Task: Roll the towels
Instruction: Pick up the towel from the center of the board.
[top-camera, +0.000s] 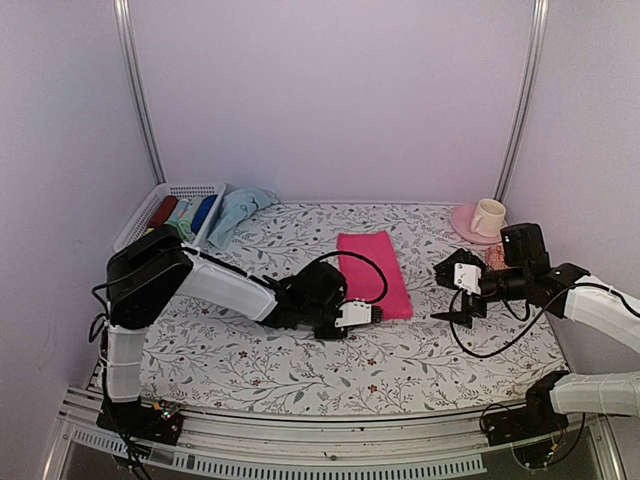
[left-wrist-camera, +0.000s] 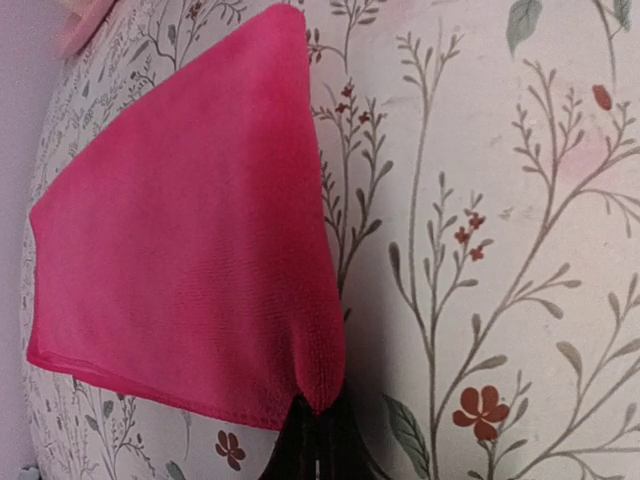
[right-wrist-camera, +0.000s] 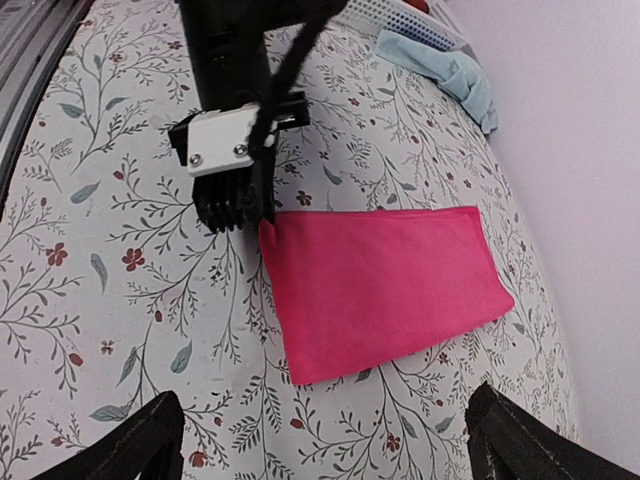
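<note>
Flowered cloth covers the table from edge to edge, with plain lilac walls behind, and the pink towel lies flat near the middle of it, one short end toward me. The blue towel is not laid out yet; it sits crumpled at the far left, just beside the white basket that holds some rolls. A cup on a pink saucer stands at the far right, well apart from the work. My left gripper is low on the table at the near left corner of the pink towel, and both wrist views show its dark fingers pinched together on that corner. My right gripper hangs off the towel's right side with its jaws spread wide and nothing between them. I take this as the very start of the first roll: one corner caught, no turn of fabric made so far. Next, I judge, the right side needs its own hold on the other near corner, so the whole short edge lifts evenly. Then both arms should fold that edge over and walk it toward the far end, keeping the sides lined up. Terry this soft will probably sag and skew if I pull from one corner alone.
</note>
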